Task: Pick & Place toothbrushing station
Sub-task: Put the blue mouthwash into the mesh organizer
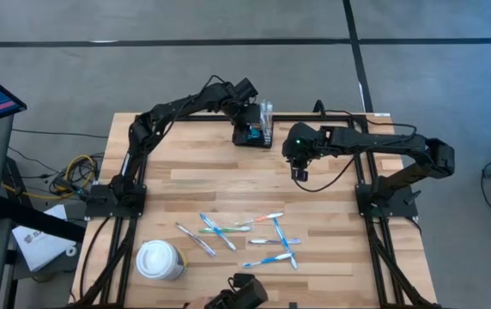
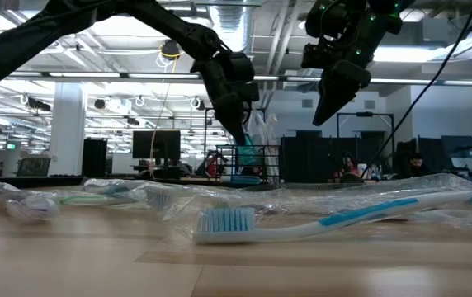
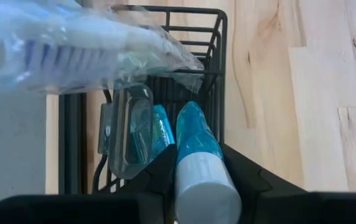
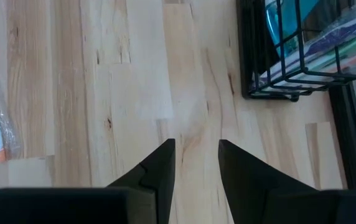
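The organiser [image 1: 255, 135] sat at the worktop's [image 1: 331, 223] far edge, about mid-width, upright with its open top facing up; couldn't really tell which way its long axis ran. The left gripper [image 1: 251, 116] reached down into it from above, arm arched over from the left, jaws clamped on a blue-and-white tube [image 3: 198, 163]. The right gripper [image 1: 300, 168] hung just right of the organiser, tilted down, jaws slightly apart and holding nothing. Wrapped toothbrushes [image 1: 254, 236] lay scattered toward the near edge.
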